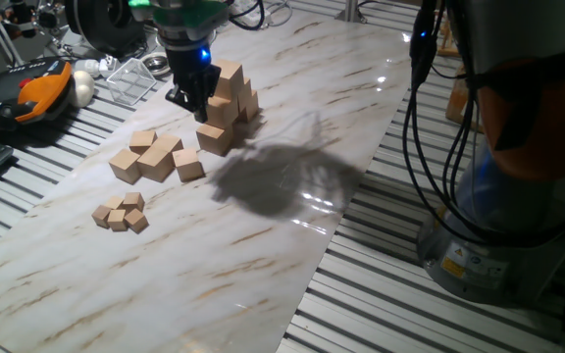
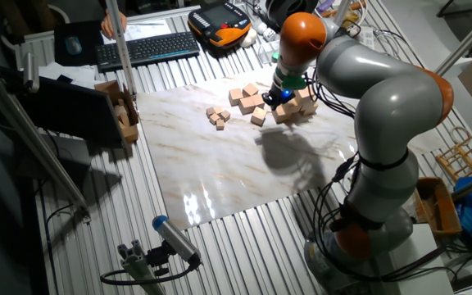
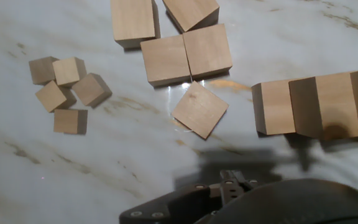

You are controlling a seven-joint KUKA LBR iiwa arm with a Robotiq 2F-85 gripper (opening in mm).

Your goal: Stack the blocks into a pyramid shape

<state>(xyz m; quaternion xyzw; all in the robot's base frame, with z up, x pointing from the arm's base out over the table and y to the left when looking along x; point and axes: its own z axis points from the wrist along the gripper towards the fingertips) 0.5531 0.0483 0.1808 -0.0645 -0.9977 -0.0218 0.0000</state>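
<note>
My gripper (image 1: 192,101) hangs well above the marble-patterned table (image 1: 263,245), just beside the partial pyramid (image 1: 230,96) of blocks at its far end. My jaws are shut, with no block between them; the fixed views show dark fingers against the stack, and the hand view shows part of my housing. The remaining loose blocks (image 1: 150,157) lie in a small cluster near the stack, flat on the table, some touching side to side; one block (image 3: 199,109) sits apart from that cluster, rotated out of line with its neighbours. A separate group of small cubes (image 1: 121,213) lies further along and is not part of the build. I judge the blocks to be light, rigid, unpainted wood with flat parallel faces and moderate grip: they should tolerate firm clamping without damage. Recommended hold: two opposite vertical faces, centred, jaws square to the faces. The rotated block offers free sides all round; those in the cluster offer only their outer faces. The stack will likely shift if nudged. No container holding task items is visible on the working surface; a clear plastic tray (image 1: 133,78) lies beyond the table edge, contents indistinct.
</note>
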